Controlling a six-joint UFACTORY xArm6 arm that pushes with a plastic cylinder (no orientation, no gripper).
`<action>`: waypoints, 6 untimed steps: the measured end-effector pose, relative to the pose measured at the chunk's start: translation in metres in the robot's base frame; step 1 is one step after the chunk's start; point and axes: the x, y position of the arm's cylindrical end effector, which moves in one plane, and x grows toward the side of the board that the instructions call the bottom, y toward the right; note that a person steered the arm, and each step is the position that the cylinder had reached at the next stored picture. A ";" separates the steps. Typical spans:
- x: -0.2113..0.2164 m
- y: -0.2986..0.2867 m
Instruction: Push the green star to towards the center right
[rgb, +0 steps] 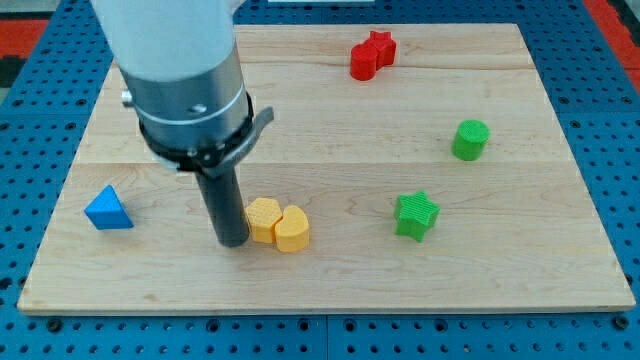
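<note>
My tool is a plain dark rod with no jaws, so it neither opens nor closes and holds nothing. My tip (233, 241) rests on the wooden surface (330, 290), just beside the yellow hexagon block (263, 219) on its left as the view shows it; whether the two touch, I cannot tell for sure, but no gap shows between them.

Taking that yellow hexagon block as the landmark: the yellow heart block (292, 229) sits against its right side, touching it. The green star (416, 215) lies well apart to its right, at about the same height in the view, in the lower right part of the surface. The green cylinder (470, 139) stands further right and higher up. The red star (373, 55) lies far above and to the right, near the surface's top edge. The blue triangular block (107, 209) lies well to the left, near the surface's left edge.

My tip is well apart from the green star, with both yellow blocks between them.
</note>
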 end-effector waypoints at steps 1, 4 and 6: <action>0.058 0.006; 0.025 0.178; -0.013 0.164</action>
